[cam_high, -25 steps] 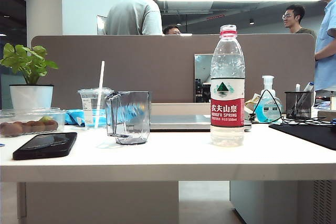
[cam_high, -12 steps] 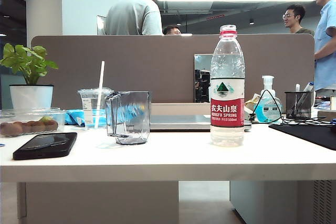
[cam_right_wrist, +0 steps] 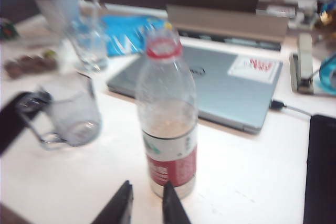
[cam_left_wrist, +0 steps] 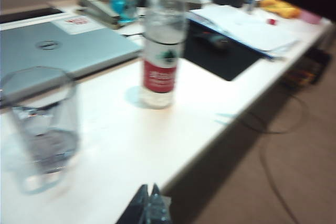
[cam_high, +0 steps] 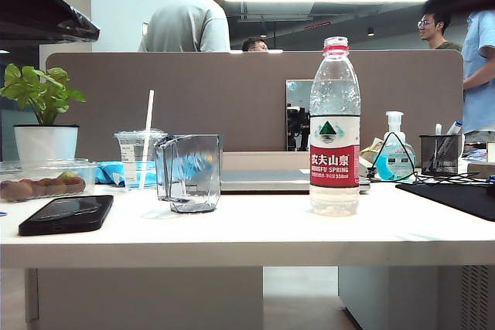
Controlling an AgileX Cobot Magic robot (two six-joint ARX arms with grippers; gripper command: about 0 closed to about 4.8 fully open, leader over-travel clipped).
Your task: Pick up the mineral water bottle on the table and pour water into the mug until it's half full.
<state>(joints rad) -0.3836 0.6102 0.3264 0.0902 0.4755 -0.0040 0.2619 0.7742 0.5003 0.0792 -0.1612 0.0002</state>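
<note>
Desk (cam_high: 255, 239): white, thick pale front edge.

Mug (cam_high: 190, 172): smoky-grey, faceted, upright left of centre in the exterior view, standing apart from the bottle.

Mineral water bottle (cam_high: 335, 127): upright right of centre, untouched; red-and-white label with a green mountain logo, Chinese characters and "NONGFU SPRING".

Left gripper (cam_left_wrist: 148, 206): low in the left wrist view at the desk's near edge; jaws pressed together at the tips, empty, well short of the bottle (cam_left_wrist: 161, 45).

Right gripper (cam_right_wrist: 147, 203): jaws slightly spread, empty, raised high in front of the bottle, not touching it.

Laptop (cam_right_wrist: 226, 86): silver, closed, behind the bottle; red-lettered sticker unreadable.
</note>
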